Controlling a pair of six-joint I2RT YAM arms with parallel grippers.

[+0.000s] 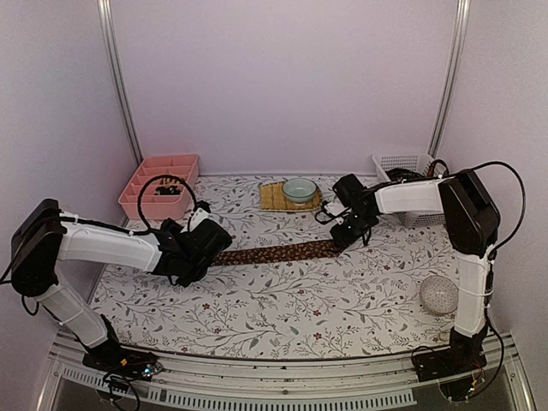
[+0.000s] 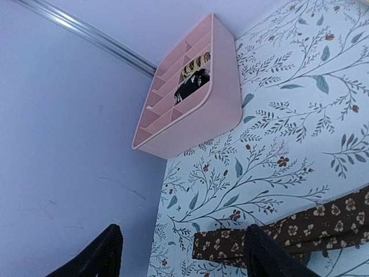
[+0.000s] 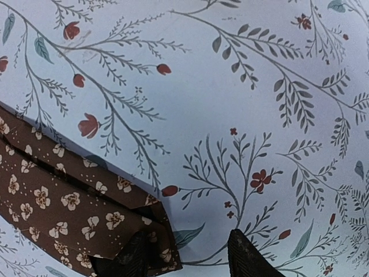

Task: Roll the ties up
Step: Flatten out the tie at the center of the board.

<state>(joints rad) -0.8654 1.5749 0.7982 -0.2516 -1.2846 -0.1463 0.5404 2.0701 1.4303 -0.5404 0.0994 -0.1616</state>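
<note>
One brown tie (image 1: 278,253) with small pale flowers lies flat across the tablecloth between my two grippers. My left gripper (image 1: 205,248) hangs over its narrow end (image 2: 230,245) with the jaws wide open. That end lies flat between the fingers (image 2: 265,257), close to the right one. My right gripper (image 1: 347,233) is low over the wide pointed end (image 3: 69,202). Its jaws stand open (image 3: 189,236): the left finger (image 3: 130,259) is over the tie's tip and the other over bare cloth. Dark rolls (image 2: 193,78) sit in a pink tray compartment.
The pink divided tray (image 1: 158,184) stands at the back left by the wall. A yellowish woven mat (image 1: 272,199) with a pale bowl (image 1: 300,190) is at the back centre. A white basket (image 1: 402,164) stands back right, and a clear patterned bowl (image 1: 439,294) sits near the right arm's base.
</note>
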